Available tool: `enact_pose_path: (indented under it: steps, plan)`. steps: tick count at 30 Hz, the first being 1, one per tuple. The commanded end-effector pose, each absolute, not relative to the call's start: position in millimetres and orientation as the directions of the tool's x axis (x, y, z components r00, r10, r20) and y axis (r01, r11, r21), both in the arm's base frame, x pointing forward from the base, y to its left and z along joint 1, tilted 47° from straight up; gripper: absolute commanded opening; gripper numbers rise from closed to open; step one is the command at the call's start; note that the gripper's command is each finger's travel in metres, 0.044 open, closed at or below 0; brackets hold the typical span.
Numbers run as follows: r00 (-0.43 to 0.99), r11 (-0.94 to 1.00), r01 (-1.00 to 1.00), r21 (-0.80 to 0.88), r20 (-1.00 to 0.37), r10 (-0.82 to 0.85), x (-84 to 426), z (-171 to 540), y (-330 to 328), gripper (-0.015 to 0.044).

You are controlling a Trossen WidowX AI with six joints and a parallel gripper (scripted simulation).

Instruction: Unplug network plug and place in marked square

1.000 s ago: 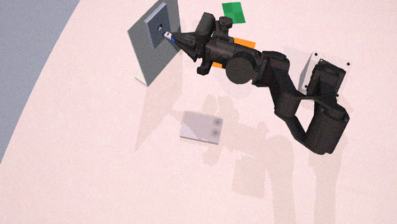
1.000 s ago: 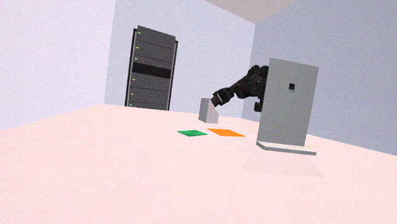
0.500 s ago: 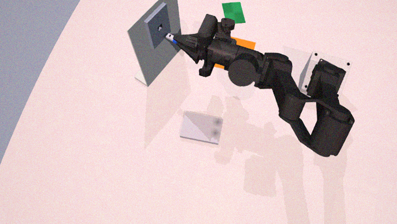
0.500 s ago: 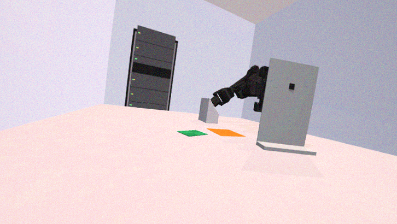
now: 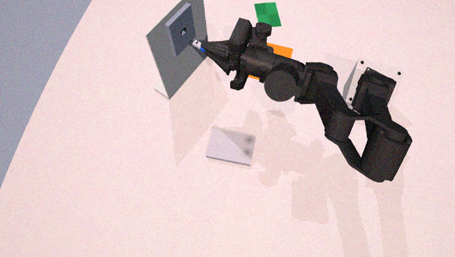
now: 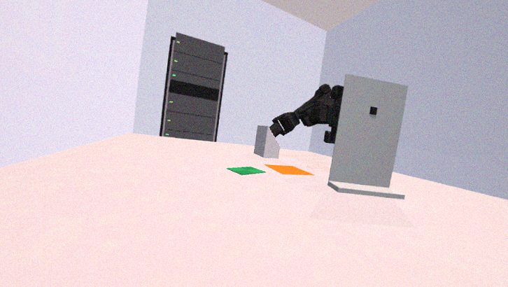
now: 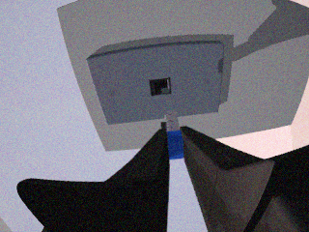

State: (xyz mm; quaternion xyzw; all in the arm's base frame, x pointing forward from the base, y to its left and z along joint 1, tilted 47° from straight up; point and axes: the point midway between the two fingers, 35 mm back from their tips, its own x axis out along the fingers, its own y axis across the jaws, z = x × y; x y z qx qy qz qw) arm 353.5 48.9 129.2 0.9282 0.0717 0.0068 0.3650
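On the pale pink table [image 6: 116, 220], before lavender walls and a server rack [image 6: 193, 88], the gripper [image 5: 205, 50] stood clamped on the plug [image 5: 197, 45] beside the upright panel [image 5: 167, 66].

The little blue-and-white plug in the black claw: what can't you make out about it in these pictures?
- Exterior view: the blue-and-white plug is hidden behind the upright grey panel.
- Top view: the plug is too small to show its thin tab.
- Wrist view: the black gripper fingers cover the plug's sides and rear.

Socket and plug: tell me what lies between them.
Nothing: the wrist view shows a bare gap between the socket and the plug held in the claw.
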Motion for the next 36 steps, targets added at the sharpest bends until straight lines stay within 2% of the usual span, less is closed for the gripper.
enact_pose_path:
  steps: [1, 36]
  plan:
    - [0.990, -0.724, 0.126, 0.678, -0.042, 0.133, 351, 129, 48, 0.0000]
    - [0.990, -0.724, 0.127, 0.678, -0.042, 0.133, 338, 134, 50, 0.0000]
